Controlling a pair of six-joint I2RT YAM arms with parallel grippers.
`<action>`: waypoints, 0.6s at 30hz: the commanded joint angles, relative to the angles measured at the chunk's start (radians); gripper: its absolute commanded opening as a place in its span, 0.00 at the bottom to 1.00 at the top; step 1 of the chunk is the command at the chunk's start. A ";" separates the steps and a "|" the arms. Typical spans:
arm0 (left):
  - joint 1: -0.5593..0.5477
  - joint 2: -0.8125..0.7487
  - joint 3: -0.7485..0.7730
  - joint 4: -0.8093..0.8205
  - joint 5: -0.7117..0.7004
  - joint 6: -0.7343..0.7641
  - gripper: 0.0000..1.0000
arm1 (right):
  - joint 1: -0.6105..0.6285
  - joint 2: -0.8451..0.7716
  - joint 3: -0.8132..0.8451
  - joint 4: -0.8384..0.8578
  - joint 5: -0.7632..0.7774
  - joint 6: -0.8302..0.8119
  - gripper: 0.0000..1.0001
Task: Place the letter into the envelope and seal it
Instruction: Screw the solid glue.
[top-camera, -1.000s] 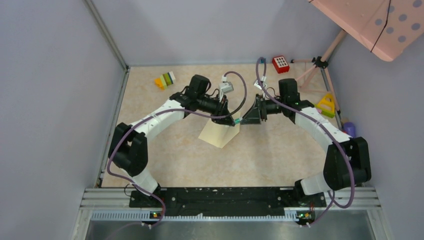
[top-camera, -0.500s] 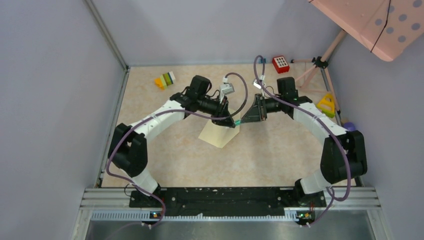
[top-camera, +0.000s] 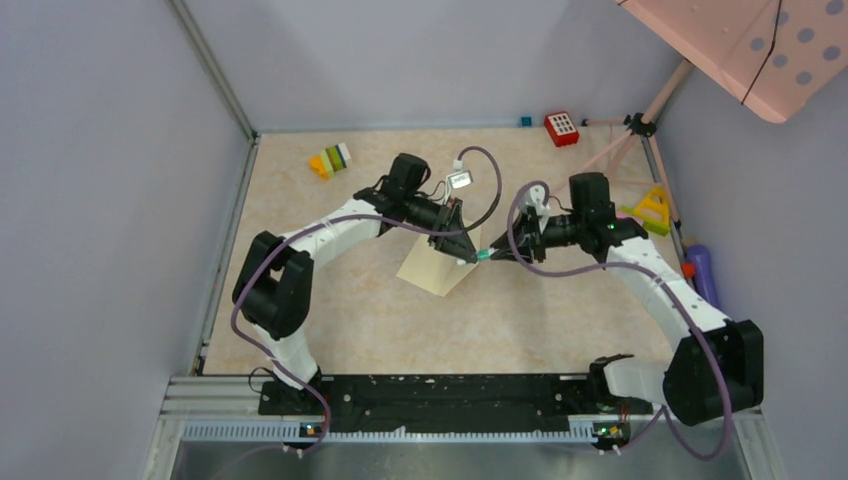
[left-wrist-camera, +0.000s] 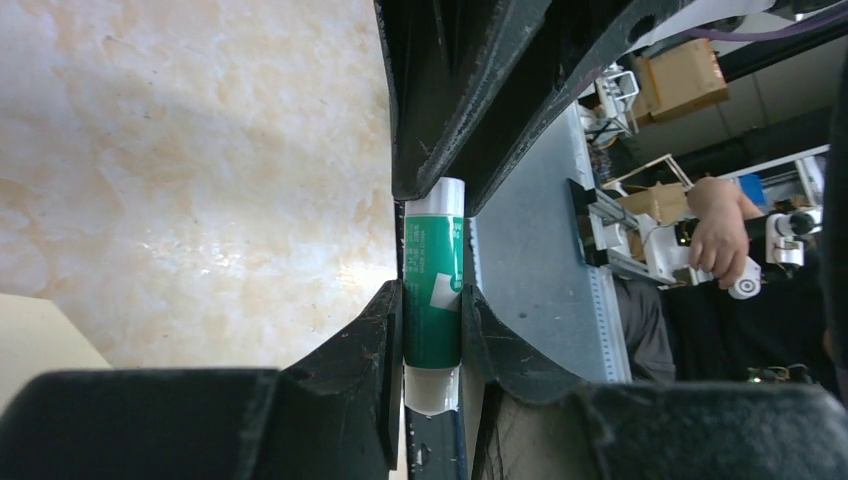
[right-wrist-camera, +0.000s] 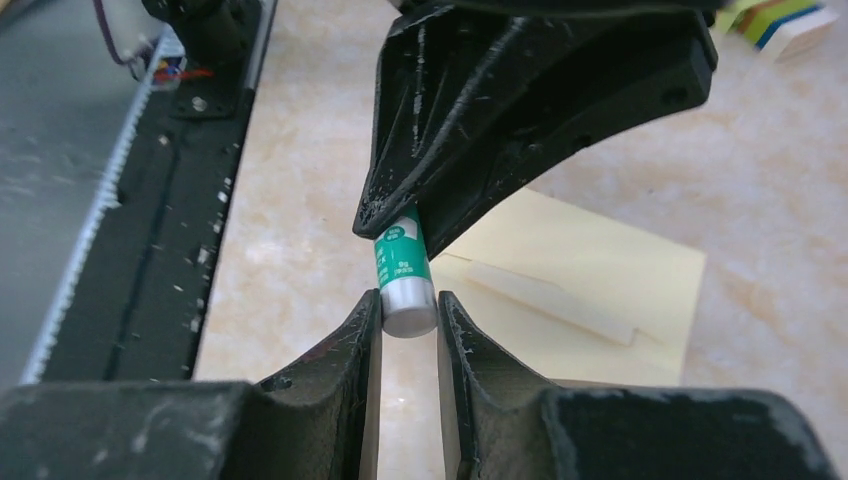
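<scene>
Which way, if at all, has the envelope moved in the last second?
No. In the overhead view the envelope lies just where it did, at the same spot relative to the red block and the black rail.

Colour findings:

- The envelope (right-wrist-camera: 600, 285) was plain pale yellow-cream.
- The glue stick (left-wrist-camera: 432, 255) was green with white print. One end was white and the other silver-grey.
- The left tool (left-wrist-camera: 432, 310) and right tool (right-wrist-camera: 408, 305) were black.
- The desk (top-camera: 560, 310) was beige with pale marbling.
- The arm cables (top-camera: 494, 190) were purple.
- The overhead board (top-camera: 740, 40) was pink with grey dots.
</scene>
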 joint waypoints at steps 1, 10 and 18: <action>0.003 -0.007 -0.003 0.088 0.112 -0.074 0.14 | 0.019 -0.096 -0.082 0.069 0.053 -0.298 0.21; 0.003 -0.025 0.004 0.035 0.049 -0.011 0.14 | 0.012 -0.189 -0.117 0.300 0.112 0.093 0.76; 0.000 -0.124 0.006 -0.108 -0.254 0.187 0.14 | -0.031 0.022 0.087 0.053 0.030 0.475 0.71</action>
